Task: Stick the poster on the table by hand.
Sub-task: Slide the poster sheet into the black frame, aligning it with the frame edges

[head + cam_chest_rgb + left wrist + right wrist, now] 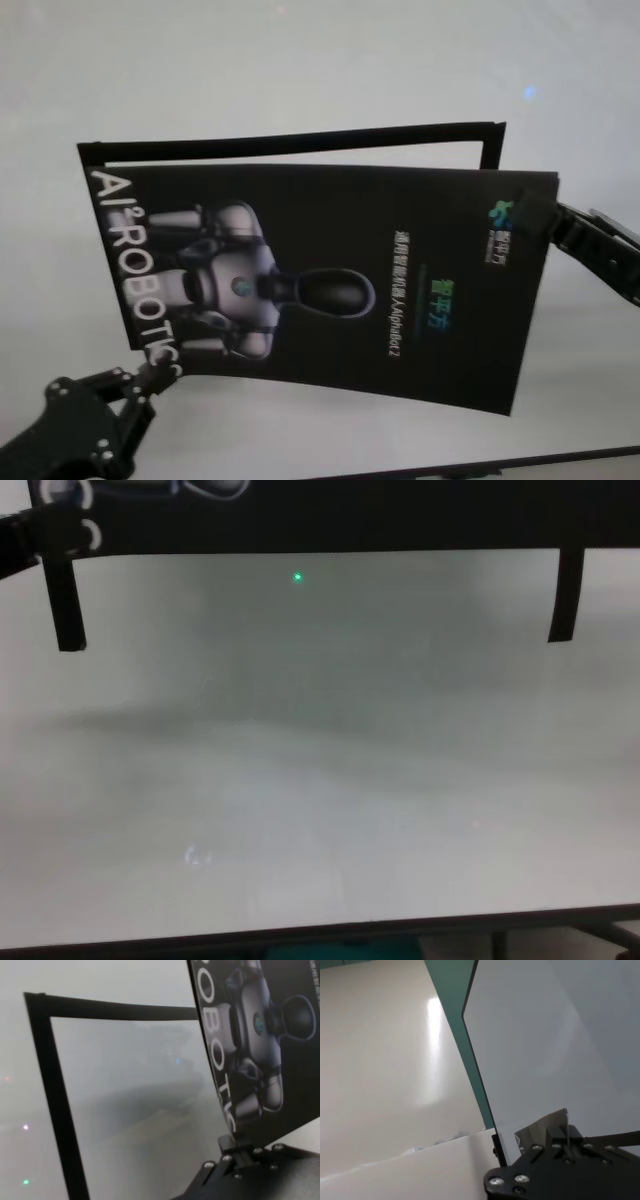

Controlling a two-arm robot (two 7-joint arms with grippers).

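The poster (pixel 330 285) is a black glossy sheet with a grey-white robot picture and white "ROBOTIC" lettering. It hangs tilted and slightly bowed above the white table (pixel 300 60). My left gripper (pixel 160 375) is shut on its near left corner, by the lettering. My right gripper (pixel 535 215) is shut on its far right corner. The left wrist view shows the poster (pixel 260 1045) rising from the left gripper (pixel 233 1141). A grey corner of the sheet (pixel 545 1125) sticks out of the right gripper (pixel 557 1132) in the right wrist view. The poster's near edge (pixel 330 515) spans the top of the chest view.
Narrow black tape strips (pixel 300 142) lie on the table in an open frame behind and beside the poster, with short side strips (pixel 565 595) pointing toward me. The table's dark front edge (pixel 320 932) runs along the bottom of the chest view.
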